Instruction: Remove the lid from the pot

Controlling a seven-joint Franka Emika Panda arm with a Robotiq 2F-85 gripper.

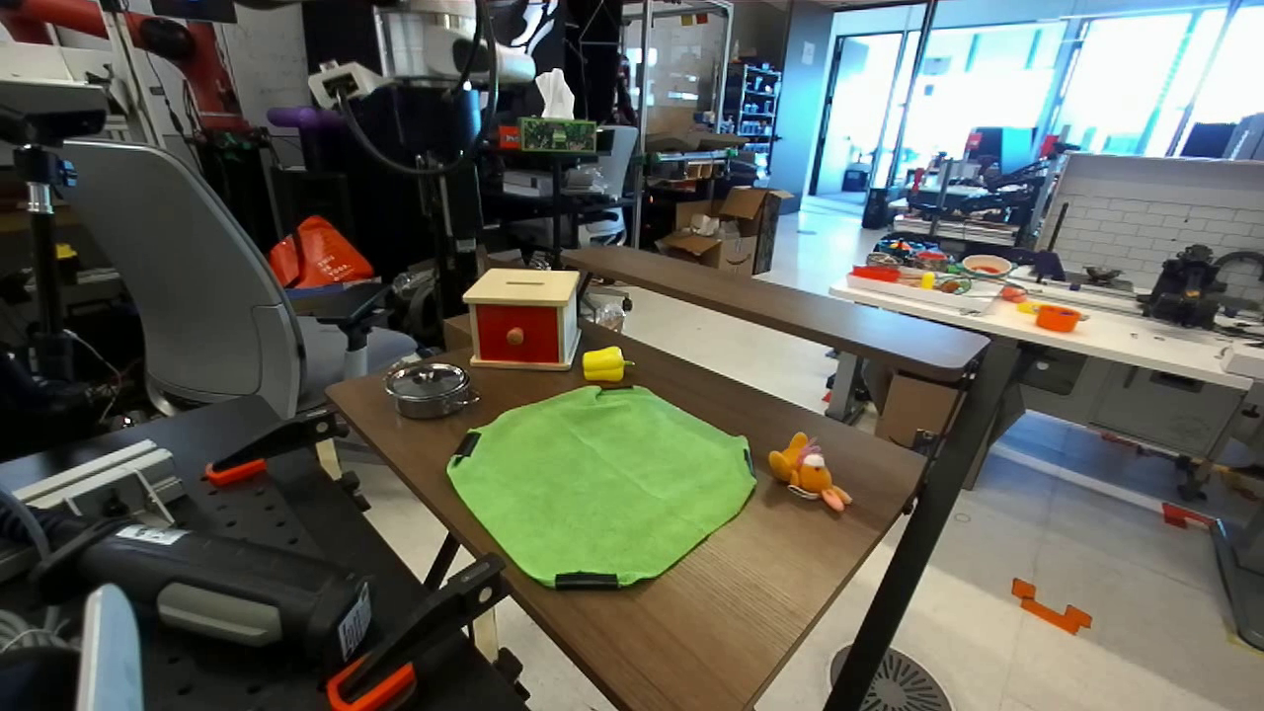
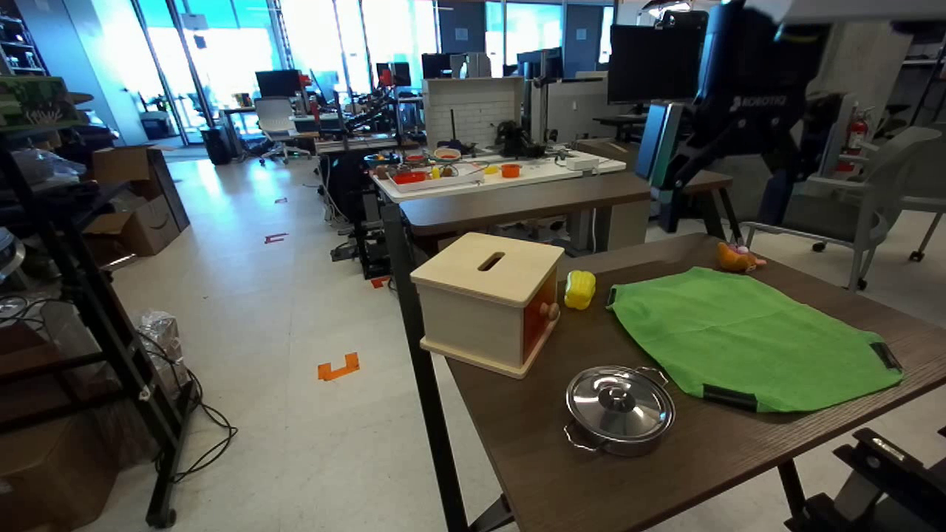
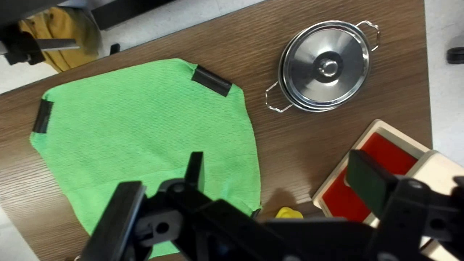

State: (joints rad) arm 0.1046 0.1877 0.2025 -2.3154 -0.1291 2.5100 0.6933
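Note:
The pot (image 1: 433, 405) is a small shallow silvery pot with two wire handles, standing on the brown table near a corner. It also shows in an exterior view (image 2: 634, 446). The lid (image 3: 308, 79), a shiny round disc with a knob at its centre, lies on top of the pot. It also shows in both exterior views (image 1: 427, 376) (image 2: 599, 399). My gripper (image 3: 277, 157) is open, with nothing between its fingers. In an exterior view the gripper (image 2: 723, 203) hangs high above the table, apart from the pot. In the wrist view the pot lies beyond the fingertips, toward the upper right.
A red-and-cream box (image 1: 518, 331) stands beside the pot, partly behind a finger in the wrist view (image 3: 389, 154). A yellow pepper (image 2: 580, 290) lies near the box. A green cloth (image 1: 602, 484) covers the middle of the table (image 1: 652, 642). An orange toy (image 1: 808, 472) lies past the cloth.

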